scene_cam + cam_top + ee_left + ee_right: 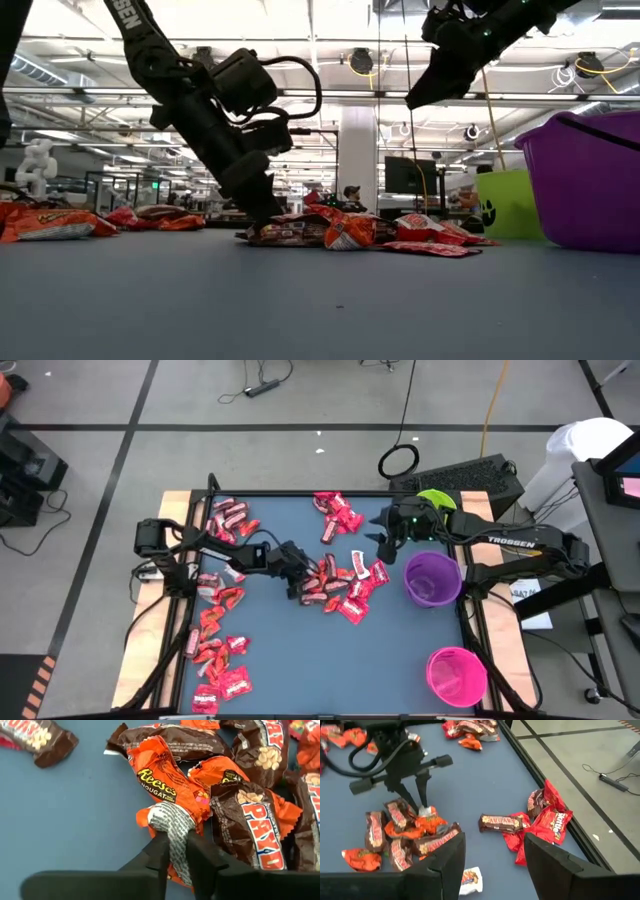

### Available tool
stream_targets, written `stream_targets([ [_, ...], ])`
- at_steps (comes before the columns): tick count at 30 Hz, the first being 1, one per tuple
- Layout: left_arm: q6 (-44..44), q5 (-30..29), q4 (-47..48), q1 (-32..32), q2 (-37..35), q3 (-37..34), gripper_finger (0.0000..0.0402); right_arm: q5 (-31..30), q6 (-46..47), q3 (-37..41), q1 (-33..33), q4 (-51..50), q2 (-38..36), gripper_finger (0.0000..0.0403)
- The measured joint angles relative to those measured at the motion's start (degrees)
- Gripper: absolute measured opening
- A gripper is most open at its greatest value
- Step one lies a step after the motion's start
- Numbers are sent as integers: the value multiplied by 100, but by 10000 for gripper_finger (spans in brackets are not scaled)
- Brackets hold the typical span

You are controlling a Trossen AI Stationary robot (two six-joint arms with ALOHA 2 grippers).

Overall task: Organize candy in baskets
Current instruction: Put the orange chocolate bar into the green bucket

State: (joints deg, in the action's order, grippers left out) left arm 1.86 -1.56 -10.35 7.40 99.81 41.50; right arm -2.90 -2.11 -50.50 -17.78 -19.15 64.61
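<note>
In the middle of the blue mat lies a pile of candy, some brown, some orange. My left gripper is down at the pile's left edge, shut on an orange wrapped candy. My right gripper hangs open above the table, to the right of the pile and far of the purple basket, with nothing between its fingers. The pink basket stands at the near right. The lime green basket sits at the far right, partly under the right arm. My left gripper pinches the orange candy's silvery crimped wrapper end between its two fingers. The fingers come from above, slanting down from the table's left. The candy's body lies flat on the mat against the brown candies beside it.
More candy lies in groups at the far left, far middle, left and near left. A raised frame edges the mat. Bare mat lies between the pile and the near edge.
</note>
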Motion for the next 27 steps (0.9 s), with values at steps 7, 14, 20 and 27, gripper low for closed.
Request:
stream_targets([
  [7, -432, -183, 124, -7, -215, -21, 15, 22, 84, -11, 38, 268, 382, 189],
  [14, -724, -1097, 47, -94, -603, -21, 16, 24, 78, -9, 353, 683, 971, 189],
  [20, -1201, -1523, -278, -389, -933, -16, 17, 28, -9, -7, 630, 1416, 1432, 189],
  [27, -1890, -1697, -967, -819, -1003, -12, 17, 142, -201, -4, 811, 2310, 1875, 198],
])
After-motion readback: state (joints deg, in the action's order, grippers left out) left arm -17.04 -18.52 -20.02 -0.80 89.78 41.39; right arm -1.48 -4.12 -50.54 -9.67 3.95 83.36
